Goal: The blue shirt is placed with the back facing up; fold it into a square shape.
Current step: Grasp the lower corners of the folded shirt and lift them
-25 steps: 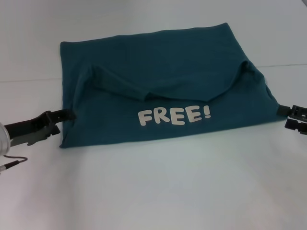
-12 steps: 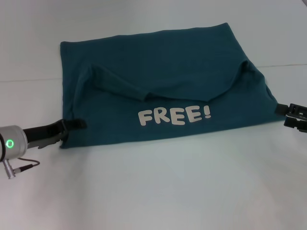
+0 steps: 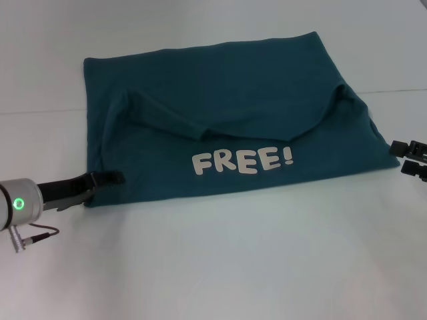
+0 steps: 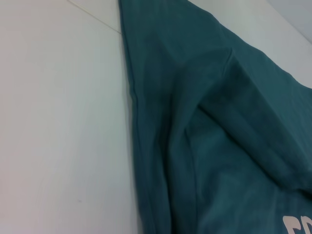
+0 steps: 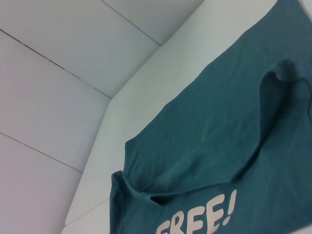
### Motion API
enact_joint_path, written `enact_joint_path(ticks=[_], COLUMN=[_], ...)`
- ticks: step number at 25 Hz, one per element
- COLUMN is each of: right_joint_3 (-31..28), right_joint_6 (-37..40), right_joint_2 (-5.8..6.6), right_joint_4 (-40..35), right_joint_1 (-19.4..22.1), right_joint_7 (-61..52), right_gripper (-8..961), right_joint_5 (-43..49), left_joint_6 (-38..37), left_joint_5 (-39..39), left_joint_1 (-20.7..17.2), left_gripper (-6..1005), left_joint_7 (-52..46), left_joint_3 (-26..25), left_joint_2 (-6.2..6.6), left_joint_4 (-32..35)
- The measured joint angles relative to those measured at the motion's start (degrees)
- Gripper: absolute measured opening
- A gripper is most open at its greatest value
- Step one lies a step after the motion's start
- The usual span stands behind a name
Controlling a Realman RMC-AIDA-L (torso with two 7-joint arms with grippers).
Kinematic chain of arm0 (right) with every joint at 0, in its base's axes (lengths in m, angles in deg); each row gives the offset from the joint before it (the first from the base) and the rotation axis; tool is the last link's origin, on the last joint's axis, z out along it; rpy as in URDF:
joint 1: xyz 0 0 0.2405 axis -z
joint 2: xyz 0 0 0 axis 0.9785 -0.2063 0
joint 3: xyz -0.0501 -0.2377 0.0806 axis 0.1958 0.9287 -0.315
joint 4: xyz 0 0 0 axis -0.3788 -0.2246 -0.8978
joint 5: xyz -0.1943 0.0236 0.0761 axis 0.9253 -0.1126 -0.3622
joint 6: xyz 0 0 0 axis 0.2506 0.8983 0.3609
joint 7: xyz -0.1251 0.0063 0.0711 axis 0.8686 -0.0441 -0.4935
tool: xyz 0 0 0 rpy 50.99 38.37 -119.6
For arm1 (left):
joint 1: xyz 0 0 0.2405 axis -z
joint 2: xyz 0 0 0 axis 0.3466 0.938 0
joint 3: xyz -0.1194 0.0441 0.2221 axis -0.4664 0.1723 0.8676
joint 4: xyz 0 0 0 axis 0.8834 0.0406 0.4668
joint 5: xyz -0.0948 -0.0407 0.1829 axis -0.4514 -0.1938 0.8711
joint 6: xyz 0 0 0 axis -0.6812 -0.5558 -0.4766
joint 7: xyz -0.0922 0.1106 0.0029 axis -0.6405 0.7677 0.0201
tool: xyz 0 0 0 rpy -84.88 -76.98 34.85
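The large dark teal-blue cotton T-shirt (image 3: pixel 227 127) lies on the plain white table (image 3: pixel 220 267), folded across itself so that the near layer shows the white "FREE!" lettering (image 3: pixel 242 161) face up. Above the lettering, the folded-over edge runs as a sagging curve from a bunched sleeve at the left to a raised hump of cloth at the right. The far edge lies flat and fairly straight.

The left gripper (image 3: pixel 112 177) reaches in low from the left edge of the head view, its dark fingers (image 3: pixel 100 178) lying over the shirt's near left corner, close together and pointing across the fabric; whether they pinch any cloth cannot be told. A silver wrist ring with a green light sits behind it. The left wrist view shows only the shirt's left edge, a soft diagonal fold and a sliver of lettering.

The right gripper (image 3: pixel 408 157) sits at the right edge of the head view, just beside the shirt's right corner and apart from it. Its fingers are spread wide apart.
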Motion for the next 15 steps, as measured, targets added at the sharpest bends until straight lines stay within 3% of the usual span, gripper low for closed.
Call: enact_joint_path(ticks=[12,15], right_joint_3=[-0.19,0.08], right_joint_6=[0.41,0.49], right_joint_2=[-0.06,-0.1], right_joint_4=[0.0,0.0], right_joint_1=[0.0,-0.07], right_joint_7=[-0.06,-0.06], right_gripper=[914,914], right_joint_5=[-0.24,-0.02], left_joint_6=[0.99,0.98], left_joint_5=[0.0,0.0], left_joint_1=[0.76,0.83], left_gripper=[652,513], left_joint_7=[-1.0,-1.16], left_joint_3=[2.61,2.76], left_joint_2=[-0.32,-0.27], left_joint_4=[0.35,0.48])
